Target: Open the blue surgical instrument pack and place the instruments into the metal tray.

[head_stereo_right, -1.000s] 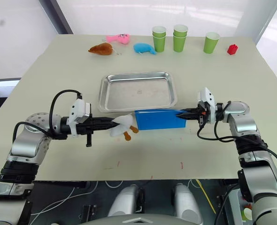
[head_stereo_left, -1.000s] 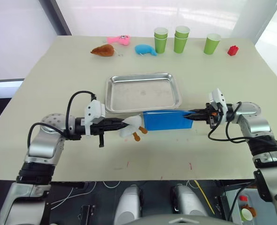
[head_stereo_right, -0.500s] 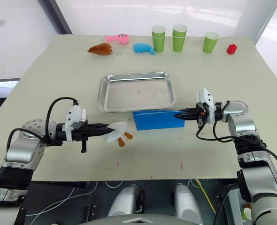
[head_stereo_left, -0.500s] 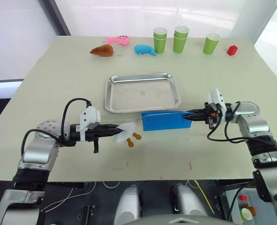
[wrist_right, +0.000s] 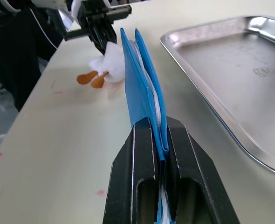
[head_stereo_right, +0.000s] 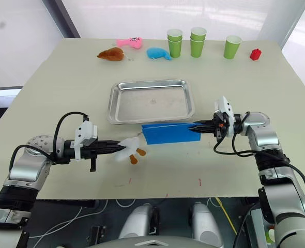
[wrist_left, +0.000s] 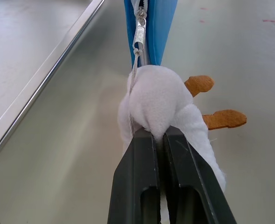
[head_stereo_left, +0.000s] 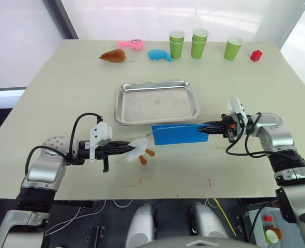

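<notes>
The blue surgical instrument pack (head_stereo_left: 177, 134) stands on its long edge, just in front of the empty metal tray (head_stereo_left: 157, 103). My right gripper (head_stereo_left: 204, 127) is shut on the pack's right end (wrist_right: 140, 84). My left gripper (head_stereo_left: 127, 148) is shut on a white plush charm with orange feet (wrist_left: 158, 100). A thin cord ties the charm to the silver zipper pull (wrist_left: 139, 32) at the pack's left end. The pack's two blue covers are slightly parted along the top edge, showing pale lining. The instruments are hidden inside the pack.
Along the table's far edge stand green paper cups (head_stereo_left: 199, 42), some of them stacked, and a small red block (head_stereo_left: 256, 55). A blue plush (head_stereo_left: 159, 55), a pink plush (head_stereo_left: 130, 44) and a brown plush (head_stereo_left: 113, 55) lie there too. The tray's near rim (wrist_right: 207, 98) runs close beside the pack.
My left gripper has drawn the white charm left and toward me. The pack has slid a little to the left with it, and the right gripper has followed.
</notes>
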